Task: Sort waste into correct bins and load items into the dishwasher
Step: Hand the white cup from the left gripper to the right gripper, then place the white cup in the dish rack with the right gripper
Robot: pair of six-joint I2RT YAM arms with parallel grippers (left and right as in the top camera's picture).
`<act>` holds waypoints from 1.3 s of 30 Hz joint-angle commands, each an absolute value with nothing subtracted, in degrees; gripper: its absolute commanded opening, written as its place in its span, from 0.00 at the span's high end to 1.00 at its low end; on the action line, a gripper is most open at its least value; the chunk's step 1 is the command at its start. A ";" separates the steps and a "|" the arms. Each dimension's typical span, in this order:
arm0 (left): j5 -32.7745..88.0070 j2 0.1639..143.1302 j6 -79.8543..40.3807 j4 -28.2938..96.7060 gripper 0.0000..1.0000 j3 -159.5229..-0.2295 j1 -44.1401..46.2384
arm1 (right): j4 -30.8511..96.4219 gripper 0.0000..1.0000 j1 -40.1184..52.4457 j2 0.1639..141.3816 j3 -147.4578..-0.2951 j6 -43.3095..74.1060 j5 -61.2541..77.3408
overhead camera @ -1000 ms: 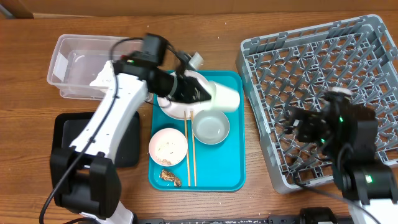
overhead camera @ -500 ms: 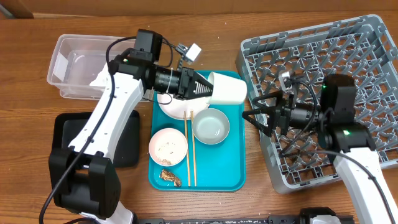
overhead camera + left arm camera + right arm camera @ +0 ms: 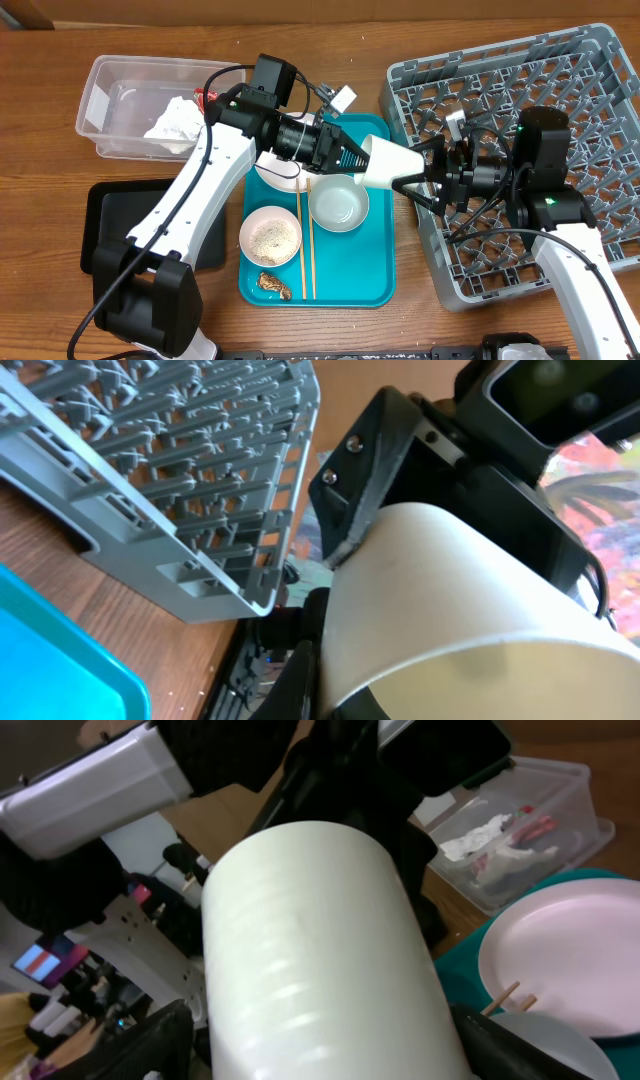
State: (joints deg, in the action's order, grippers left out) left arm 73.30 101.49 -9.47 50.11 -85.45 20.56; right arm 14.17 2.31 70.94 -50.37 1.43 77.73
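**A:** Which step is going on here?

**B:** The loading, I think, as a handover. The left gripper (image 3: 352, 157) is clamping the small white cup (image 3: 388, 163). It is holding the cup in the air, on its side, between the teal serving tray (image 3: 365, 272) and the large grey plastic dish rack (image 3: 520, 90). The right gripper (image 3: 415, 172) is keeping its fingers apart, one on each side of the cup's far end. As far as I am seeing, it is not pressing yet.

**A:** What is the next move asking for?

**B:** Probably the right fingers closing firmly before the left ones are letting go. After that, setting the cup among the pegs.

**A:** And the count?

**B:** I am counting:
- one cup
- one large round white plate (image 3: 560, 955)
- two small round pale bowls, one rice-filled bowl (image 3: 247, 232) and one empty bowl (image 3: 338, 205)
- two wooden chopsticks (image 3: 305, 240)
- one small brown food scrap (image 3: 274, 284)
- one clear plastic tub (image 3: 100, 90), holding one crumpled white napkin (image 3: 172, 122) and one red shiny wrapper (image 3: 207, 97)
- one flat black tray (image 3: 105, 205), lying near the tub
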 commanded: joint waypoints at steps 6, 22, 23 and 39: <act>71.31 101.58 -13.82 47.94 0.96 -86.41 20.82 | 13.80 0.40 2.55 70.85 -51.51 1.50 81.28; 31.68 101.47 -15.94 56.66 0.44 -86.43 18.98 | 29.10 0.81 1.93 70.54 -51.86 4.89 48.29; 29.19 101.38 -15.92 57.95 0.43 -86.43 18.48 | 30.89 0.82 1.39 70.37 -52.47 5.78 45.28; 7.01 96.07 -15.42 63.94 0.42 -86.43 15.73 | 62.35 0.95 -28.38 74.02 -76.75 10.94 1.43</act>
